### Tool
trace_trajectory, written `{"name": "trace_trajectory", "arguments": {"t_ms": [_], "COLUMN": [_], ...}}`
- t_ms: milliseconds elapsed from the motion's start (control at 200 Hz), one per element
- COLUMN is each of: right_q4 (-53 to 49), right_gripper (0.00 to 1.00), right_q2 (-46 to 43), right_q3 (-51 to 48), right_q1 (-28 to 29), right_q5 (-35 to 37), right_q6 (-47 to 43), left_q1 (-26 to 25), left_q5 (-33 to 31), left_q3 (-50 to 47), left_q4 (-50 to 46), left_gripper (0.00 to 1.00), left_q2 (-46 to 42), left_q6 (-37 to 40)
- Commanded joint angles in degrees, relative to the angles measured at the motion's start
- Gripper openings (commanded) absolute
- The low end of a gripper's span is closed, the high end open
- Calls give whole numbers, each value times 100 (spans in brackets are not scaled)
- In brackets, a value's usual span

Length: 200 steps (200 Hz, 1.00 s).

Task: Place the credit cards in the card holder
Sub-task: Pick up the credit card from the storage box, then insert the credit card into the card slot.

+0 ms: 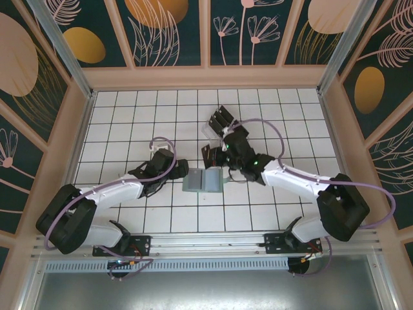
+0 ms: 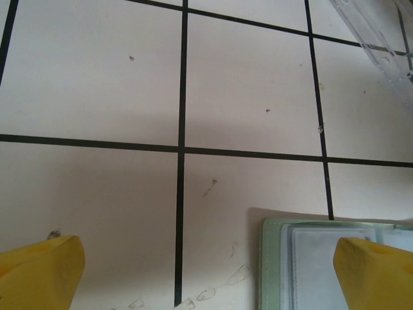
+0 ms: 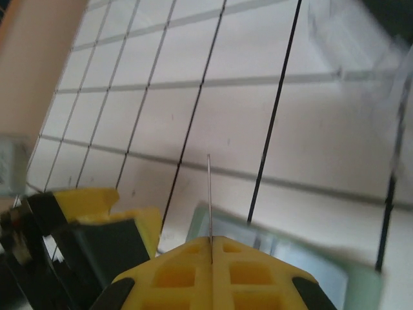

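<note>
The card holder [image 1: 203, 181] is a sage-green wallet lying open on the tiled floor, its clear pockets facing up. My right gripper [image 1: 219, 157] hovers just beyond its far right corner, shut on one thin black credit card [image 1: 208, 155]. In the right wrist view that card [image 3: 210, 194] stands edge-on out of the closed right gripper [image 3: 211, 240], above the card holder [image 3: 310, 268]. My left gripper [image 1: 181, 174] is open at the holder's left edge. Its yellow fingertips [image 2: 39, 271] straddle bare tile and the card holder's corner [image 2: 274, 265]. More credit cards [image 1: 222, 116] stand in a rack behind.
A clear plastic slotted rack [image 1: 218, 121] sits on the tiles behind the right gripper, and its edge [image 2: 381, 45] shows in the left wrist view. Wooden walls [image 1: 77, 129] enclose the white tiled floor [image 1: 129, 129] on three sides. Both arm bases are bolted along the near rail [image 1: 206, 242].
</note>
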Motion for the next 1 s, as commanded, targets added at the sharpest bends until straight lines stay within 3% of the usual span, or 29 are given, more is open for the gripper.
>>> {"name": "trace_trajectory", "arguments": {"t_ms": [0,380,996], "right_q4": [1153,1352,1153], "right_gripper": [0,0,0], "right_q2": [-221,-33,200], "right_q3": [-444,-1282,-1636], "right_q1": [308,562,-11], "right_q5": [303,909,795], "right_q6": [1052,1501,951], "left_q1": [39,-143,-856], "left_q5": [12,-34,-484], "left_q3": [-104,-149,53], "left_q4": [-154,-152,-249], "left_gripper": [99,99,98], "left_q2": [-109,-75,259], "left_q6": [94,130,342]}}
